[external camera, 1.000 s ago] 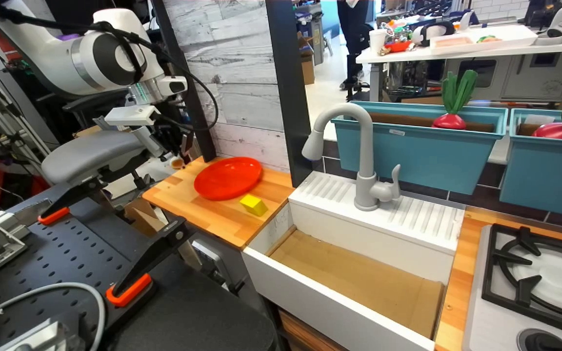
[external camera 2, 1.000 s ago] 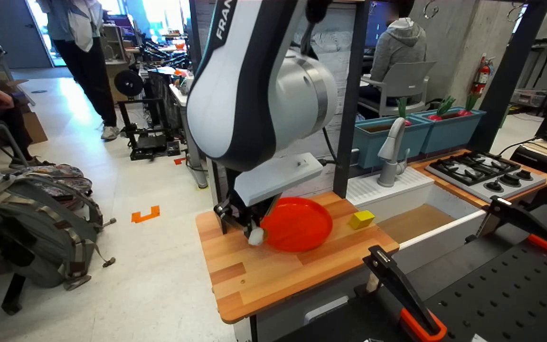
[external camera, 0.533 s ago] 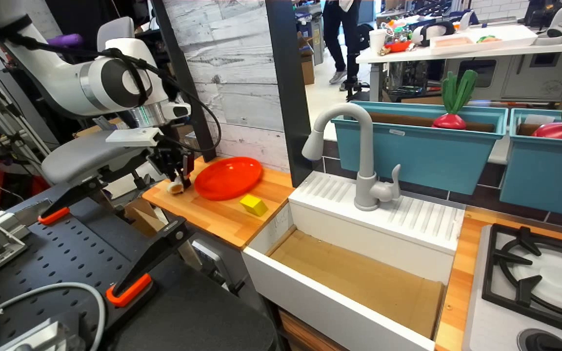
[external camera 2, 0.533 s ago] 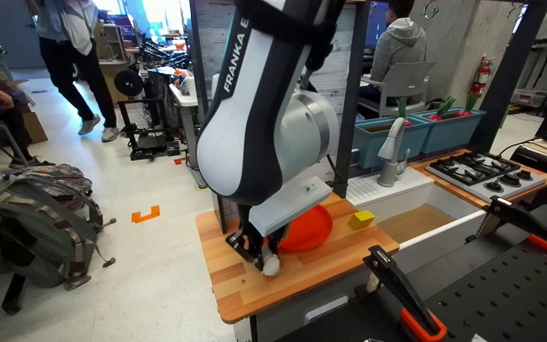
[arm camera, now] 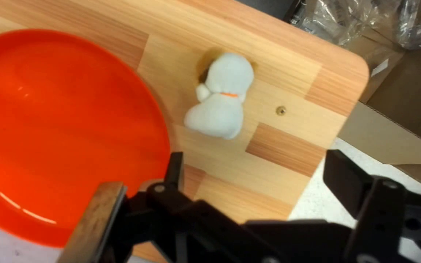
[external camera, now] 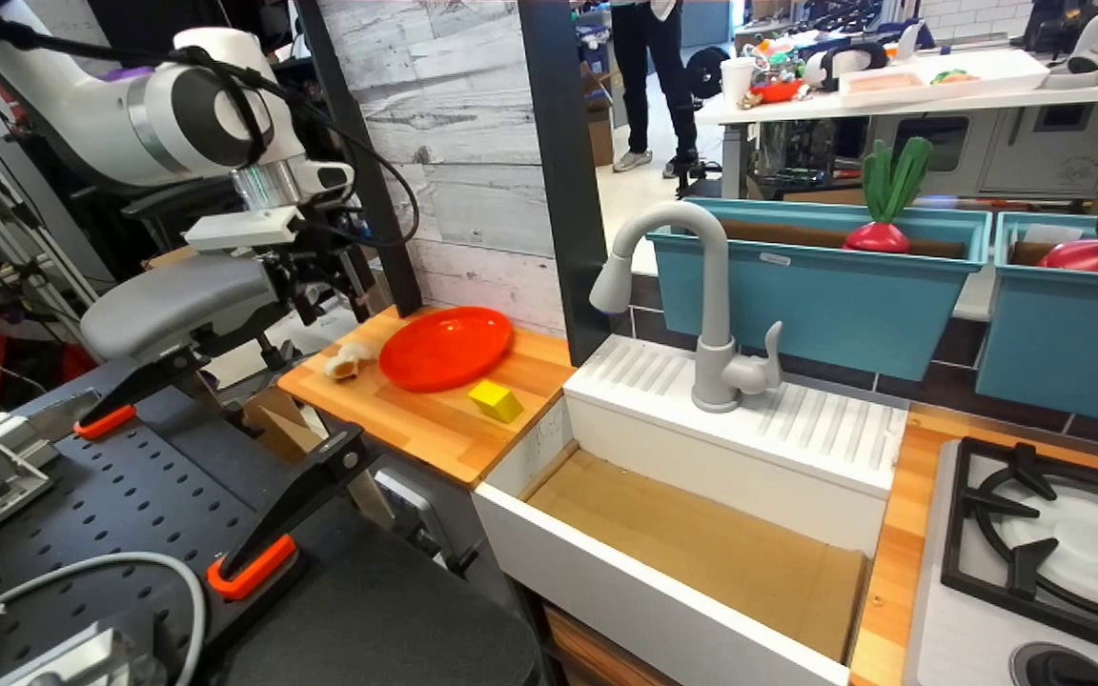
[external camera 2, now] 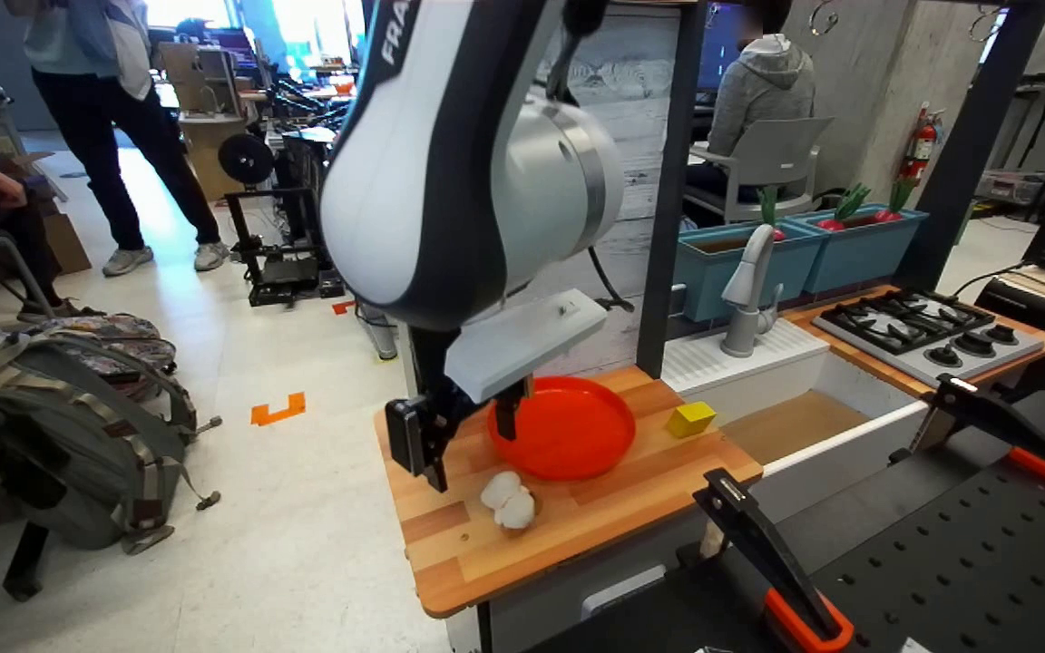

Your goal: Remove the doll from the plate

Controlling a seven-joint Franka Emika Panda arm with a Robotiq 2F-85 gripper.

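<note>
Robotiq gripper (arm camera: 256,166) has pulled up and away from the small white plush doll (arm camera: 221,109) since half a second ago, when it was down at the wood with it, and its jaws are now spread wide apart. Doll's lying on the butcher-block countertop (arm camera: 243,191) just beside the glossy red-orange plate (arm camera: 68,135), with a narrow gap to the rim, and you can spot a streak of orange at its neck in the wrist view. Yellow block (external camera 2: 690,420) is on the same wood too, sitting between the plate and the white sink (external camera: 606,595) in both exterior views.
</note>
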